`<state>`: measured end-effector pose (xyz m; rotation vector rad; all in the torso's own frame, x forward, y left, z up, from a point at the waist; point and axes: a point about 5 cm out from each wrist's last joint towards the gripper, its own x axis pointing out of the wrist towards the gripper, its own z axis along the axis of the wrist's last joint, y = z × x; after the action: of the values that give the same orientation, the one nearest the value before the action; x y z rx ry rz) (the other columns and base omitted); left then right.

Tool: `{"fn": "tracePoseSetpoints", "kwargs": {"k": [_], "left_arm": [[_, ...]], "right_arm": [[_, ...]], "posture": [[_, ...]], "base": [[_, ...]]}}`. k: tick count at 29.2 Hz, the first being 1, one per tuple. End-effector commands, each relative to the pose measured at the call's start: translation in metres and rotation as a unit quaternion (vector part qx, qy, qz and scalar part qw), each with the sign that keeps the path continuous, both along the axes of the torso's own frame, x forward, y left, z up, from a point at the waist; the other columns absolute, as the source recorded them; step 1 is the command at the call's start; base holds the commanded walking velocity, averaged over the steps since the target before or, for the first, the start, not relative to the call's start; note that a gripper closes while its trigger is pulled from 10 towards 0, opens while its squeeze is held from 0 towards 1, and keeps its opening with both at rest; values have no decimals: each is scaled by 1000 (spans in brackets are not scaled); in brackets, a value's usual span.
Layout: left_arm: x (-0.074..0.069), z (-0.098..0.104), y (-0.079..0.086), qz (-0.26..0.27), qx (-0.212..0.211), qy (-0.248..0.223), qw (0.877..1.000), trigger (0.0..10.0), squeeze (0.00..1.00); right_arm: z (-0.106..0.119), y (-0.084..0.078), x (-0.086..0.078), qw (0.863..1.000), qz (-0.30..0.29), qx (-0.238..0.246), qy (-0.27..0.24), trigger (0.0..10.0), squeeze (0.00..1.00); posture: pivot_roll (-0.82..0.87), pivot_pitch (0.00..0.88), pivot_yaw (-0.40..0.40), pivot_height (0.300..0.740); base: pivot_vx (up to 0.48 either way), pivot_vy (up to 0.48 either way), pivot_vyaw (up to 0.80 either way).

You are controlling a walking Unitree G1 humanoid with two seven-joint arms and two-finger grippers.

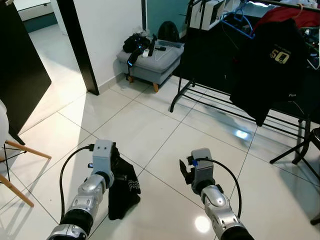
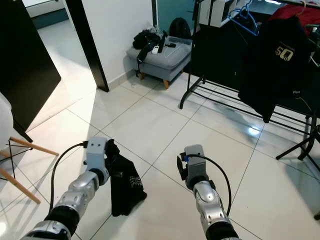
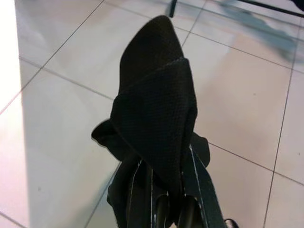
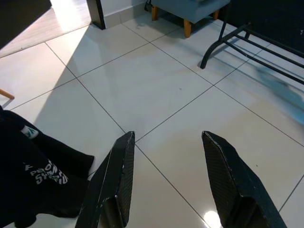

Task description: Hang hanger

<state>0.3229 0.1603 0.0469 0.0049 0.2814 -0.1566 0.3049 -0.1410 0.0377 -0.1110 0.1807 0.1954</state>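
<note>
My left gripper (image 3: 166, 186) is shut on a crumpled black garment (image 3: 156, 114), which hangs from it above the tiled floor (image 1: 122, 187). Whether a hanger is inside the cloth cannot be made out. My right gripper (image 4: 167, 137) is held open above the tiles with nothing between its fingers, to the right of the garment (image 4: 33, 180). Far ahead on the right stands a black clothes rack (image 1: 177, 95). On it hang a black T-shirt (image 1: 272, 65) with a gold print, a red garment (image 1: 290, 12) and a blue hanger (image 1: 239, 22).
A grey footstool (image 1: 152, 62) with dark items on top stands by the white wall, and a black backpack (image 1: 169, 31) is behind it. A chair with wooden legs (image 1: 15, 170) is at the left edge. Black stand legs (image 1: 300, 150) splay on the right.
</note>
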Motion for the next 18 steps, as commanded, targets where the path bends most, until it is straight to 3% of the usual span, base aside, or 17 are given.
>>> {"fn": "tracePoseSetpoints", "kwargs": {"k": [1,6,18], "left_arm": [[-1,3,0,-11,7,-13,1000,10000,0],[-1,8,-3,-14,-3,-22,1000,10000,0],[4,20,-10,-22,-11,-33,999,10000,0]], "right_arm": [[-4,-2,-3,1000,-8,12,12,10000,0],[-5,-3,-3,1000,-10,13,13,10000,0],[-3,-6,-1,1000,-15,13,16,10000,0]], "posture": [[-53,102,16,740],[-58,95,16,740],[-61,98,15,740]], "base": [[0,0,0],[96,0,0],[373,0,0]]}}
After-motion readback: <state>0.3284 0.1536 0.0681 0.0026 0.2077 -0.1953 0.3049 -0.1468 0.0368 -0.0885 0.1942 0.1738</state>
